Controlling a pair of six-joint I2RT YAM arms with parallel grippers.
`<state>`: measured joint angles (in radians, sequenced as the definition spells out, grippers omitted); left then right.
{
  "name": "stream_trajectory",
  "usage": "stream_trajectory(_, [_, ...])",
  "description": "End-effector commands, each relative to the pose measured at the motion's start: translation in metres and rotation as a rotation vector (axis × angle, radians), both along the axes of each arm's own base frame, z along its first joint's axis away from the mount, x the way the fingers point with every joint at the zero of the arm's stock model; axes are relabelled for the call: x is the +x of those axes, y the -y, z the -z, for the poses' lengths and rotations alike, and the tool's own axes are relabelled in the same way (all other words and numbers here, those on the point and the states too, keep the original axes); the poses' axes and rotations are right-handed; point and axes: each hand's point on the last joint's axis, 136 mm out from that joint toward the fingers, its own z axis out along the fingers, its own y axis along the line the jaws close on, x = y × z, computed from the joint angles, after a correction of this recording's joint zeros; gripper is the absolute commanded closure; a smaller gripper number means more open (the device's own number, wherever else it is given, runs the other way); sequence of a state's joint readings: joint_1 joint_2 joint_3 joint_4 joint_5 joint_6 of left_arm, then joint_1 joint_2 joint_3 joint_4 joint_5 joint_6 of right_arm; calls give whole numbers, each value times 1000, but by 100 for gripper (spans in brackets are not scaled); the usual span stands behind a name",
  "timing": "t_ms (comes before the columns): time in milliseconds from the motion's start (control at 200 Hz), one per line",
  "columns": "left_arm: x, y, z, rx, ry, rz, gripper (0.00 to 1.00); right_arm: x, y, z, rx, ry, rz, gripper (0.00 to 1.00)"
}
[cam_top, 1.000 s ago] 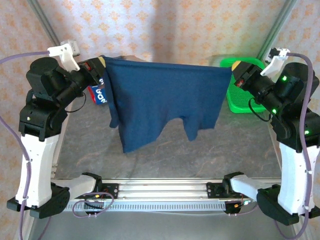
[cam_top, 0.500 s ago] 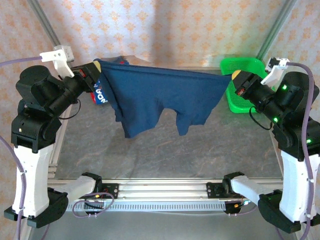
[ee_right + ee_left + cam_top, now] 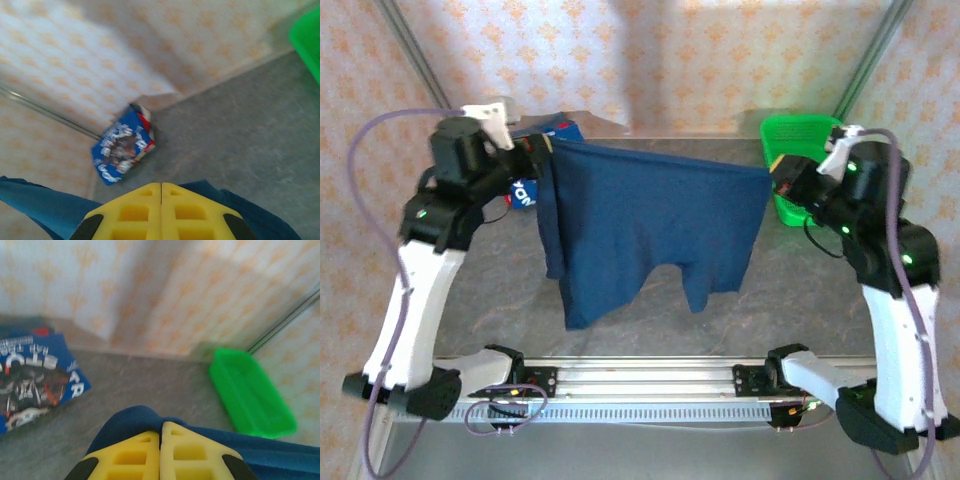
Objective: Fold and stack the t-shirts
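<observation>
A dark navy t-shirt (image 3: pixel 650 225) hangs stretched in the air between my two grippers, its sleeves and lower part dangling toward the table. My left gripper (image 3: pixel 542 150) is shut on its left top corner; navy cloth (image 3: pixel 132 422) bunches around the yellow fingers (image 3: pixel 132 455). My right gripper (image 3: pixel 775 180) is shut on the right top corner, with navy cloth (image 3: pixel 45 210) under its yellow fingers (image 3: pixel 192 215). A blue printed package with white lettering (image 3: pixel 35 377) and a little red at its edge rests at the back left of the table (image 3: pixel 122 145).
A green mesh basket (image 3: pixel 805 175) stands at the back right of the grey table (image 3: pixel 650 310), next to my right arm. Patterned walls close off the back and sides. A metal rail (image 3: pixel 650 385) runs along the near edge.
Both arms have swung forward and inward with the navy shirt. The left gripper moved right, the right gripper moved left and lower, and the shirt now hangs longer with less sag along its top edge.
</observation>
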<state>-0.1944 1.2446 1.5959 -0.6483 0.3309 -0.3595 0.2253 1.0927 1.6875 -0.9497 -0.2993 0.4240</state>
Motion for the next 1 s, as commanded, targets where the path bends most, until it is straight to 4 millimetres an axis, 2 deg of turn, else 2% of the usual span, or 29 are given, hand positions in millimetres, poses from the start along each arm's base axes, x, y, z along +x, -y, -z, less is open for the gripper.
stream_trajectory(0, [57,-6,75,93,-111,-55,93,46,17,61,-156,-115,87,100])
stream_trajectory(60, [80,-4,115,128,-185,-61,93,75,12,98,-223,-173,63,100])
stream_trajectory(170, [120,6,178,142,-293,-47,90,128,18,174,-297,-290,94,100])
stream_trajectory(255, [146,14,214,140,-358,-45,76,170,19,214,-282,-327,108,100])
stream_trajectory(280, [154,16,217,136,-359,-43,72,182,17,224,-278,-329,106,100])
stream_trajectory(305, [160,17,221,132,-361,-47,62,194,15,231,-272,-328,105,100])
stream_trajectory(335, [167,17,216,124,-350,-63,51,207,13,238,-262,-334,100,92])
stream_trajectory(345, [170,16,224,127,-367,-68,48,211,11,240,-259,-337,94,89])
stream_trajectory(365, [174,16,226,126,-375,-77,43,218,8,243,-248,-343,80,82])
stream_trajectory(425, [181,16,216,124,-383,-89,36,235,-2,251,-220,-367,39,59])
stream_trajectory(490, [178,16,190,100,-360,-100,31,239,-8,246,-193,-380,16,49])
stream_trajectory(525, [171,15,179,78,-352,-112,26,234,-10,239,-188,-375,-1,44])
stream_trajectory(550, [161,13,160,50,-326,-121,22,228,-10,233,-186,-372,-4,40])
stream_trajectory(585, [146,15,149,9,-325,-119,10,217,-7,227,-189,-374,-2,33])
stream_trajectory(650, [111,17,140,-64,-359,-106,7,185,-2,218,-179,-406,-1,24])
stream_trajectory(756, [35,8,164,-116,-522,-159,7,120,1,213,-118,-486,-21,17])
stream_trajectory(876, [-52,4,210,-167,-715,-191,9,46,3,221,-53,-613,-10,16])
stream_trajectory(996, [-125,-8,252,-146,-884,-239,12,-7,1,236,41,-716,23,16])
